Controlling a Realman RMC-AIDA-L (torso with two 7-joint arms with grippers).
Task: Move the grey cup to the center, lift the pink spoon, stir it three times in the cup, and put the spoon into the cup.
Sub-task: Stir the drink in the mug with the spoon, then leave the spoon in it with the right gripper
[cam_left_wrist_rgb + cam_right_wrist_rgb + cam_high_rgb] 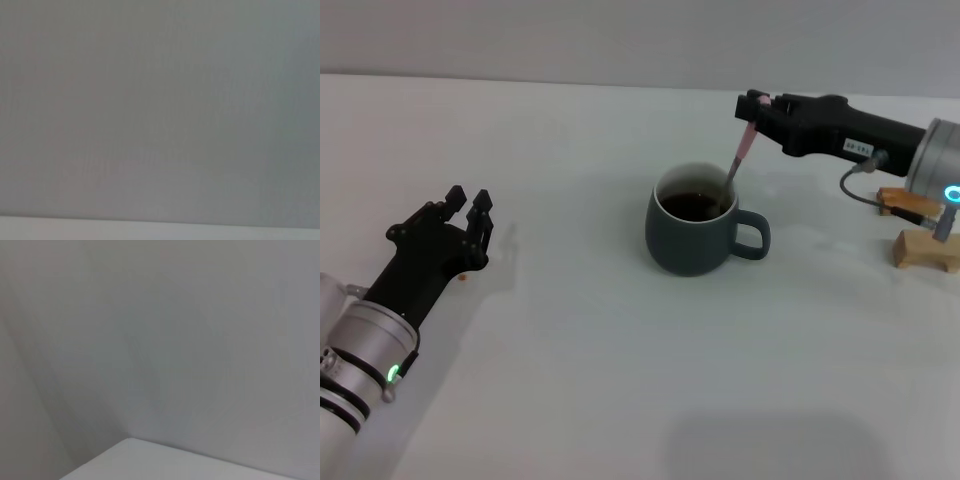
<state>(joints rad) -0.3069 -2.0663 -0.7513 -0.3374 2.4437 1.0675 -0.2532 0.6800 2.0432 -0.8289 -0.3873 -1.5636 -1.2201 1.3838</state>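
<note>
Table point(620, 400) surface lies bare across the near edge. Left gripper point(470, 205) rests at the left, fingers slightly apart, holding nothing. Mid-table stands the grey cup point(692, 232), handle rightward. Beyond it, the right gripper point(754, 108) has its fingers clamped on the pink spoon point(741, 152), bowl dipped into the cup. Wooden blocks point(926, 250) sit far right. A white label on the right gripper is unreadable.

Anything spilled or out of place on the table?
Only a small spot stands out. The grey cup sits upright, a small brown spot visible on the table by the left gripper. The right gripper holds the pink spoon tilted into the cup. The left gripper rests apart.
</note>
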